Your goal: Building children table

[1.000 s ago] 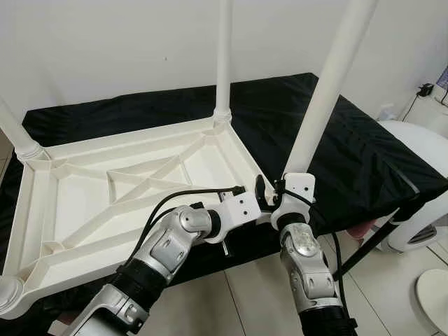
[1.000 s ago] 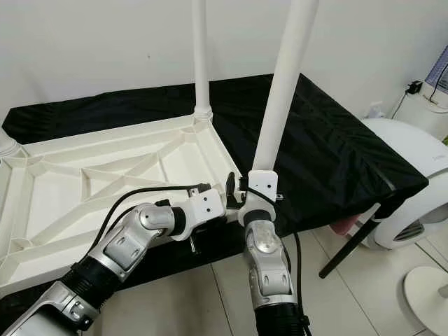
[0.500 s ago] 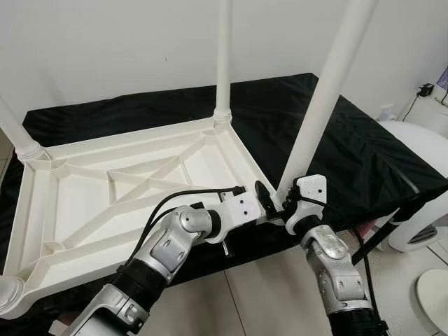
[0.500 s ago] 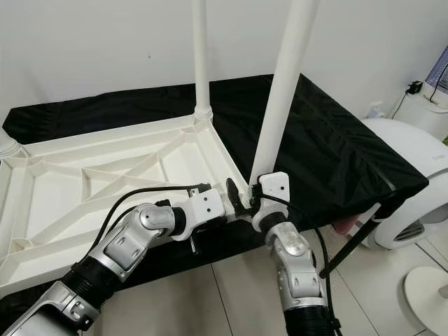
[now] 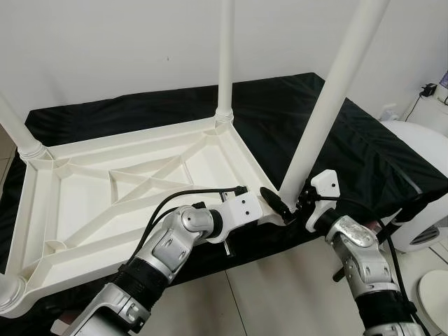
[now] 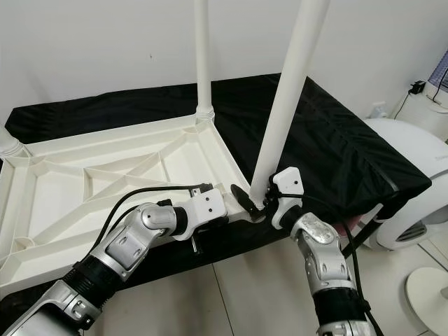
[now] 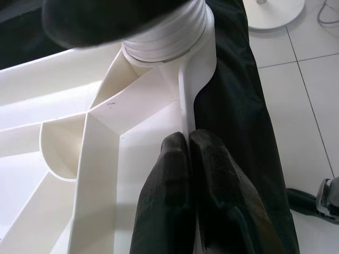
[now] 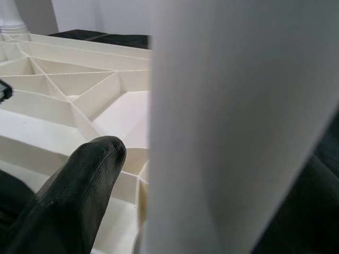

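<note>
Two grippers work at the near right corner of an upturned white plastic children's table (image 5: 133,182), which lies top-down on a bench draped in black cloth (image 5: 350,140), its ribbed underside facing up. The left gripper (image 7: 188,159) has its fingers (image 7: 164,180) pressed together on the thin side rim of the table, just short of the corner socket, as the left wrist view shows. The right gripper (image 5: 287,210) sits at the foot of the near right leg (image 5: 329,105), a white tube that stands in that corner socket and leans slightly to the right; one black finger (image 8: 79,185) lies along the left side of the leg's base, the leg sits between the fingers, and I cannot tell from the pictures whether they clamp it. Another leg (image 5: 225,56) stands upright at the far right corner, and a third (image 5: 17,129) rises at the far left corner. A white rounded appliance (image 6: 413,175) stands on the tiled floor (image 6: 238,294) to the right of the bench.
</note>
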{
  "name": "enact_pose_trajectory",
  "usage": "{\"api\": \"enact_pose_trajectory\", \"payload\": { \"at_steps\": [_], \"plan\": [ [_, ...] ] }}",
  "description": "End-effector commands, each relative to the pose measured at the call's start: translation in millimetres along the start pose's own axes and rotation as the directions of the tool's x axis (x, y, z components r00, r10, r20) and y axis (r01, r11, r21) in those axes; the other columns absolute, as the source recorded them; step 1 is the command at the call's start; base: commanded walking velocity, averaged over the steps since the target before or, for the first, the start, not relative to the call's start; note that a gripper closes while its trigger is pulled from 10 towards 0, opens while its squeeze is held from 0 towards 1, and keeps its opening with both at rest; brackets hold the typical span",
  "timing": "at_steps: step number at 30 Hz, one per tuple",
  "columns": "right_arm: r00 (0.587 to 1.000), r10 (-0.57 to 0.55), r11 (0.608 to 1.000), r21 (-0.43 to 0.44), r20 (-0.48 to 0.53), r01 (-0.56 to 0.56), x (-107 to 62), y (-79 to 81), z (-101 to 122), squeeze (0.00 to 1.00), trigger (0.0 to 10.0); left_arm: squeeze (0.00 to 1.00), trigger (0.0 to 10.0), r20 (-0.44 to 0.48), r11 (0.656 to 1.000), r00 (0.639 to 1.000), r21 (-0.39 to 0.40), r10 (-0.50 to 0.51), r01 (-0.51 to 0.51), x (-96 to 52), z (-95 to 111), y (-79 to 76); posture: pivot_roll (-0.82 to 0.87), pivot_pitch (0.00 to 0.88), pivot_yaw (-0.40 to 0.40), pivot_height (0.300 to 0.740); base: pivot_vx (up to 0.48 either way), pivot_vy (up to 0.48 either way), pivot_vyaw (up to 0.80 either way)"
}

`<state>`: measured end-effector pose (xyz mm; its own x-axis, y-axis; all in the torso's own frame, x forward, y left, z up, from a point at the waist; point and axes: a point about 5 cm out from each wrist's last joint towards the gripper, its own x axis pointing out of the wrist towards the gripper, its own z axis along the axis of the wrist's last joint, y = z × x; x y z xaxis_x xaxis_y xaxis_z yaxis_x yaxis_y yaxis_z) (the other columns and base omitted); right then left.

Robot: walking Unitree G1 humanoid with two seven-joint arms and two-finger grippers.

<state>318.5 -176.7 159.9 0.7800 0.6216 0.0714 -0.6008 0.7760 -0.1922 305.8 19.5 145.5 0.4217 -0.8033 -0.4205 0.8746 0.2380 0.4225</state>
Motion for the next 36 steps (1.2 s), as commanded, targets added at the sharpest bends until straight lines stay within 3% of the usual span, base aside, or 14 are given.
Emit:
{"api": "enact_pose_trajectory", "payload": {
  "at_steps": [1,11,12,13,23,24,25,32,36],
  "plan": [
    [0.998,0.052,0.999,-0.013,-0.018,-0.052,0.6,0.4,-3,0.0,10.0,0.0,10.0,-0.029,0.999,0.999,-0.01,-0.034,0.034,5.3,-5,-7.9,-0.11,0.067,0.031,0.74,0.0,0.0,0.0],
    [0.988,0.137,0.989,-0.039,-0.072,-0.14,2.5,-7.0,-12,0.0,10.0,0.0,10.0,-0.029,0.999,0.999,-0.013,-0.03,0.029,4.7,-5,-8.0,-0.1,0.068,0.028,0.74,0.0,0.0,0.0],
    [0.987,0.143,0.988,-0.045,-0.075,-0.147,2.5,-7.3,-12,0.0,7.5,0.0,10.0,-0.029,0.999,0.999,-0.013,-0.03,0.03,4.5,-5,-8.0,-0.1,0.067,0.03,0.74,0.0,0.0,0.0],
    [0.986,0.149,0.988,-0.039,-0.071,-0.152,2.1,-8.4,-13,0.0,0.0,0.0,10.0,-0.03,1.0,0.999,-0.012,-0.029,0.029,4.3,-6,-7.6,-0.1,0.067,0.03,0.74,0.0,0.0,0.0],
    [0.985,0.155,0.986,-0.045,-0.073,-0.159,0.2,-10.9,-16,0.0,0.0,0.0,10.0,-0.03,1.0,0.999,-0.011,-0.03,0.03,3.9,-6,-7.6,-0.1,0.065,0.031,0.74,0.0,0.0,0.0],
    [0.986,0.15,0.987,-0.041,-0.067,-0.153,0.0,-10.2,-16,0.0,3.0,0.0,10.0,-0.031,0.999,0.999,-0.011,-0.03,0.03,3.9,-6,-7.8,-0.1,0.065,0.031,0.74,0.0,0.0,0.0],
    [0.988,0.141,0.989,-0.036,-0.056,-0.143,0.3,-9.0,-17,0.0,10.0,0.0,10.0,-0.031,0.999,0.999,-0.011,-0.031,0.031,3.9,-6,-7.9,-0.1,0.066,0.031,0.74,0.0,0.0,0.0],
    [0.992,0.118,0.993,-0.011,-0.041,-0.119,0.4,-7.7,-18,0.0,10.0,0.0,10.0,-0.031,0.999,0.999,-0.011,-0.032,0.031,4.0,-6,-8.0,-0.1,0.066,0.031,0.74,0.0,0.0,0.0],
    [0.999,0.044,0.999,0.01,-0.003,-0.044,1.1,-2.8,-16,0.0,10.0,0.0,10.0,-0.031,0.999,0.999,-0.01,-0.031,0.031,4.1,-6,-8.2,-0.1,0.065,0.028,0.74,0.0,0.0,0.0]
  ]
}}
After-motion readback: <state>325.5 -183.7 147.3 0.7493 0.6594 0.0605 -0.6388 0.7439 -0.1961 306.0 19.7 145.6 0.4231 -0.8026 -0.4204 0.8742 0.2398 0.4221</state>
